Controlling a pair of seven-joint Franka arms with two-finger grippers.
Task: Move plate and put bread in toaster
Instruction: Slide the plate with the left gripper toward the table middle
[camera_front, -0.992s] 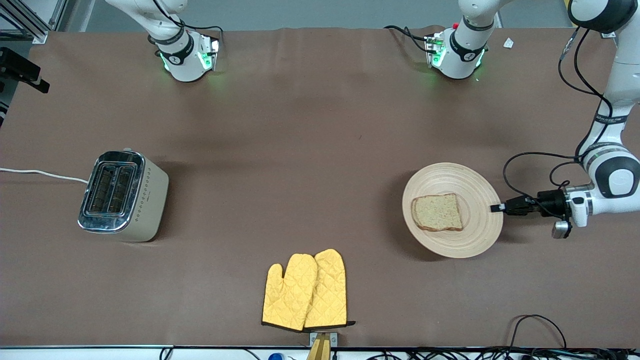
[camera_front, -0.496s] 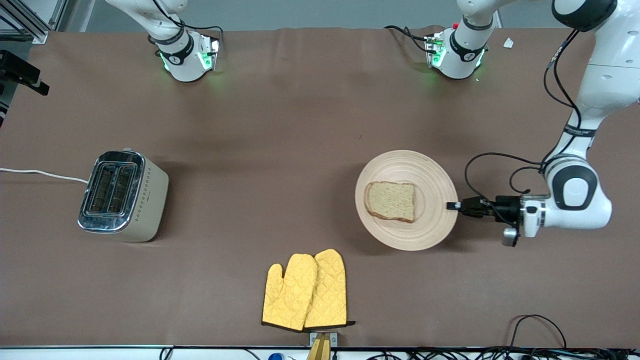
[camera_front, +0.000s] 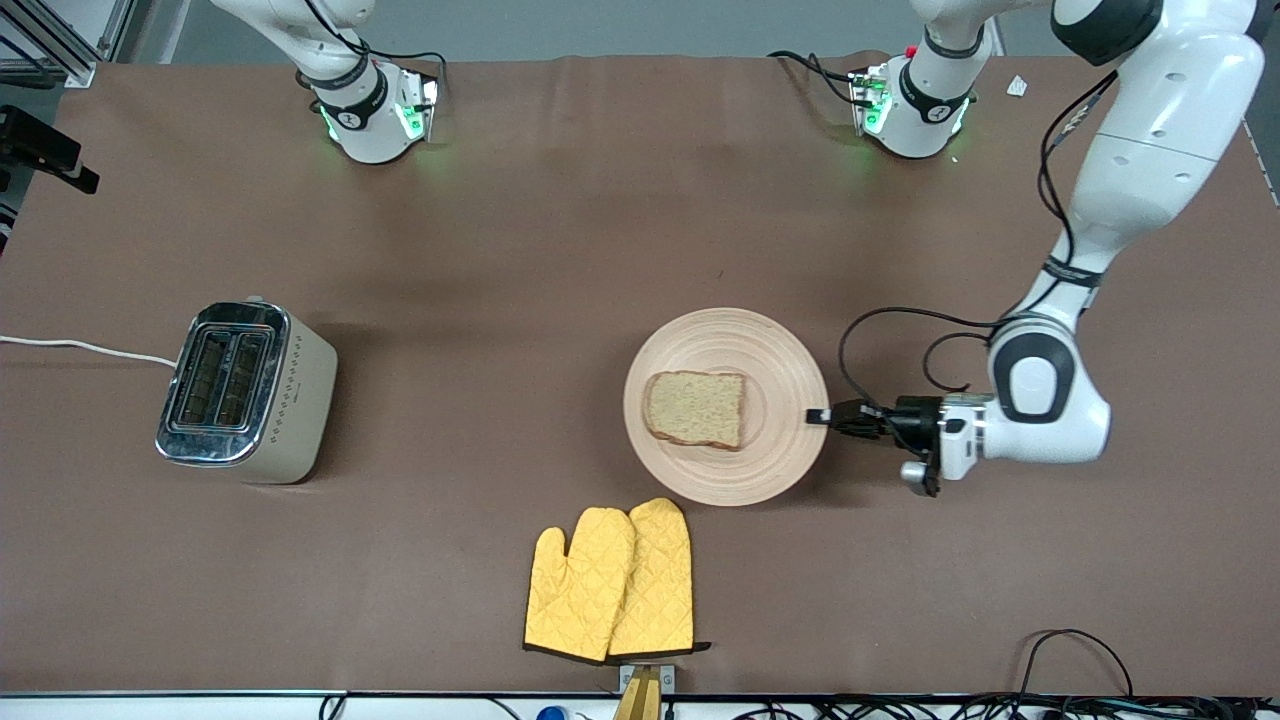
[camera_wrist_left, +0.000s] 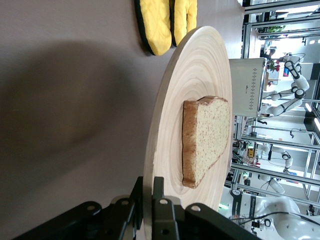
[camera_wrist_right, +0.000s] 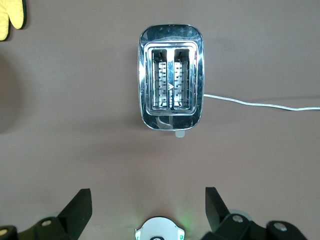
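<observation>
I see the toaster (camera_front: 245, 392) at mid-left of the front frame, the plate (camera_front: 726, 405) just right of centre, the bread (camera_front: 696, 409) on it, oven mitts (camera_front: 610, 580) at lower centre, below the plate.

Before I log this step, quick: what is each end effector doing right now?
Left end effector: shut on the plate rim; the bread lies on the plate.
Right end effector: open, empty, above the toaster.

pale wooden plate (camera_front: 726, 345), glossy chrome-topped toaster (camera_front: 245, 392), quilted cloth mitts (camera_front: 610, 580).
</observation>
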